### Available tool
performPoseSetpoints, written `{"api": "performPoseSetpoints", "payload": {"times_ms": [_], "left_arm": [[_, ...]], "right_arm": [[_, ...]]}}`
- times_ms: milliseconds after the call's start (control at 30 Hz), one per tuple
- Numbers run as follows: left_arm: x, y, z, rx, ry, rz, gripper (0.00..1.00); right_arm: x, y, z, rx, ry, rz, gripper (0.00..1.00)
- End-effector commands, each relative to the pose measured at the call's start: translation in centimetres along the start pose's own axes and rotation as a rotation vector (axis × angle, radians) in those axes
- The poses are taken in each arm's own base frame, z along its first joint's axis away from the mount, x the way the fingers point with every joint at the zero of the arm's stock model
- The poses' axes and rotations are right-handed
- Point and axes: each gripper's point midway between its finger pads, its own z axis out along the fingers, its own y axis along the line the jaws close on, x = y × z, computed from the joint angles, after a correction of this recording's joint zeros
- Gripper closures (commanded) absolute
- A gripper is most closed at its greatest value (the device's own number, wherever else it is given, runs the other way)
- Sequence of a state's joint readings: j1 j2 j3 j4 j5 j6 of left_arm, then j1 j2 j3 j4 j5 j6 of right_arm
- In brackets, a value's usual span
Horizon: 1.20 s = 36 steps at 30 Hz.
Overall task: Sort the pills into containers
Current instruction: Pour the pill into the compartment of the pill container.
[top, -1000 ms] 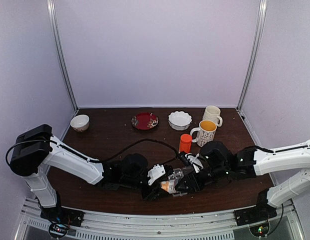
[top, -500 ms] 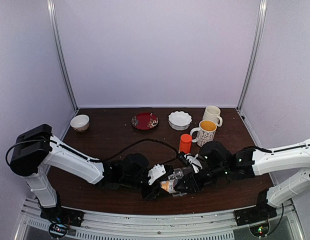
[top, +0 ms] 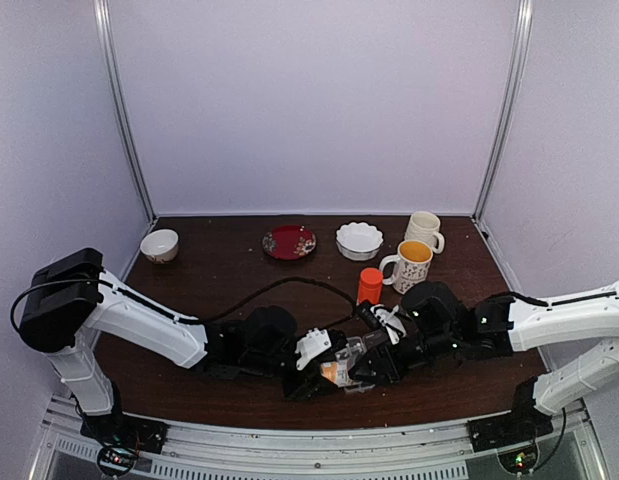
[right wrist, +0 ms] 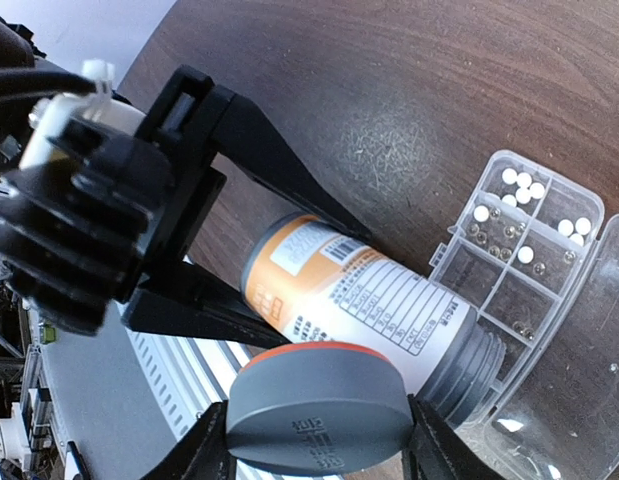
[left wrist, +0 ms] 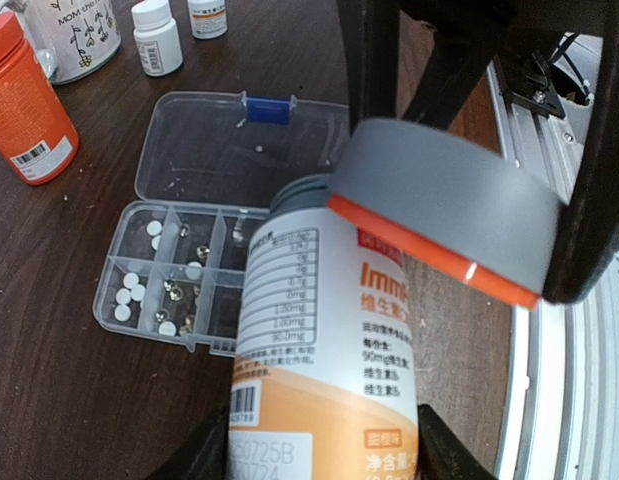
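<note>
Progress looks partial: the clear pill box (left wrist: pixel 110 276) lies open on the table (top: pixel 209 285) close to its near edge, about midway along and below both grippers. A handful of round white pills (left wrist: pixel 129 294) sit in the compartments at one end. The next compartments each show a white pill among small glinting specks that I cannot identify, and one pale bit rests on the flung-back lid (left wrist: pixel 204 140) by its blue latch (left wrist: pixel 267 107). The left gripper (left wrist: pixel 324 452) has its jaws clamped on the body of a supplement bottle (left wrist: pixel 319 330) with an orange-and-white label, held tilted above the box. The right gripper (right wrist: pixel 314 442) pinches the bottle's grey, orange-rimmed cap (right wrist: pixel 319 402), which appears to be off the grey threaded neck and just beside it. I judge the step in hand to be opening this bottle. Tipping its contents out and spreading them among the unfilled compartments is yet to come, so most of the sorting remains. An orange bottle (left wrist: pixel 24 110), two small white bottles (left wrist: pixel 156 36) and a patterned mug (left wrist: pixel 74 35) stand beyond the box. Toward the far edge are a red plate (top: pixel 289 241), a white scalloped dish (top: pixel 359 240), a second mug (top: pixel 423 229) and, in the far left corner, a small bowl (top: pixel 159 244). The tabletop is dark brown wood, enclosed by plain pale lilac walls with metal corner posts.
</note>
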<state>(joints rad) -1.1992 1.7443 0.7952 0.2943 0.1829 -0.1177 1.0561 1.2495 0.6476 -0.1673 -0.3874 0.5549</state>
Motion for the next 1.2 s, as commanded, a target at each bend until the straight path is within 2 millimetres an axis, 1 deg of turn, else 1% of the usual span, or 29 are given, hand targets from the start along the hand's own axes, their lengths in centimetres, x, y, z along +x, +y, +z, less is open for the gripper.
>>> {"api": "performPoseSetpoints", "payload": {"times_ms": [0,33,67,100,200,233,267,333,367,400,467,533,567,667,700,767,800,867,900,967,1000,1033,1100,1167], "left_arm": [[-3.4,-0.5,-0.9,0.014,-0.092,0.024,0.93],[-3.4,-0.5,-0.9,0.016,-0.092,0.024,0.93],[-3.4,-0.6,-0.9,0.018,-0.092,0.025,0.93],[-3.5,-0.6,-0.9,0.017,-0.093,0.025,0.93],[-3.6,-0.6,-0.9,0.020,-0.097,0.025,0.93],[-3.7,-0.6,-1.0,0.017,-0.094,0.025,0.93],[-3.7,-0.6,-1.0,0.019,-0.093,0.025,0.93],[-3.8,-0.6,-1.1,0.017,-0.090,0.025,0.93],[-3.8,-0.6,-1.1,0.017,-0.088,0.027,0.93],[-3.8,-0.6,-1.1,0.018,-0.085,0.028,0.93],[-3.8,-0.6,-1.1,0.018,-0.080,0.028,0.93],[-3.7,-0.6,-1.2,0.018,-0.079,0.026,0.93],[-3.8,-0.7,-1.2,0.018,-0.081,0.026,0.93],[-3.7,-0.7,-1.2,0.019,-0.079,0.025,0.93],[-3.8,-0.6,-1.2,0.018,-0.080,0.025,0.93],[-3.8,-0.6,-1.1,0.019,-0.080,0.024,0.93],[-3.8,-0.7,-1.1,0.021,-0.079,0.024,0.93],[-3.9,-0.6,-1.1,0.020,-0.080,0.021,0.93],[-3.8,-0.7,-1.1,0.021,-0.078,0.022,0.93],[-3.9,-0.7,-1.1,0.021,-0.079,0.020,0.93],[-3.9,-0.7,-1.0,0.022,-0.079,0.022,0.93],[-4.0,-0.7,-1.0,0.024,-0.078,0.022,0.93],[-4.0,-0.7,-0.9,0.026,-0.076,0.021,0.93],[-4.0,-0.7,-0.8,0.025,-0.074,0.021,0.93]], "right_arm": [[-0.3,-0.1,0.1,0.002,-0.017,-0.001,1.00],[0.5,-0.6,0.6,0.018,0.026,0.003,1.00],[0.9,-0.9,0.8,0.032,0.051,0.002,1.00],[0.8,-0.7,0.8,0.027,0.052,0.000,1.00],[-1.1,0.6,-0.8,-0.013,-0.046,-0.013,1.00],[-1.4,0.7,-1.1,-0.014,-0.067,-0.015,1.00],[-1.3,0.5,-1.0,-0.006,-0.066,-0.014,1.00],[-0.2,-0.4,0.0,0.021,-0.011,-0.007,1.00],[0.1,-0.6,0.2,0.034,0.018,-0.007,1.00],[0.1,-0.4,0.3,0.026,0.025,-0.012,1.00],[-1.0,0.5,-0.5,-0.006,-0.027,-0.016,1.00],[-1.6,0.9,-1.0,-0.023,-0.074,-0.015,1.00],[-1.5,0.7,-0.9,-0.018,-0.075,-0.013,1.00],[0.1,-0.5,0.3,0.022,0.009,-0.006,1.00],[0.3,-0.6,0.4,0.031,0.025,-0.007,1.00],[-0.7,0.3,-0.3,0.002,-0.019,-0.014,1.00],[-1.6,0.9,-1.0,-0.020,-0.066,-0.020,1.00],[-2.0,0.9,-1.5,-0.024,-0.108,-0.018,1.00],[-1.7,0.6,-1.3,-0.016,-0.101,-0.015,1.00],[-0.2,-0.5,0.1,0.015,-0.023,0.000,1.00],[0.3,-0.8,0.4,0.030,0.015,-0.001,1.00],[0.4,-0.7,0.5,0.027,0.026,-0.003,1.00],[-0.7,0.3,-0.4,-0.005,-0.026,-0.013,1.00],[-1.6,0.6,-1.3,-0.011,-0.079,-0.018,1.00]]}}
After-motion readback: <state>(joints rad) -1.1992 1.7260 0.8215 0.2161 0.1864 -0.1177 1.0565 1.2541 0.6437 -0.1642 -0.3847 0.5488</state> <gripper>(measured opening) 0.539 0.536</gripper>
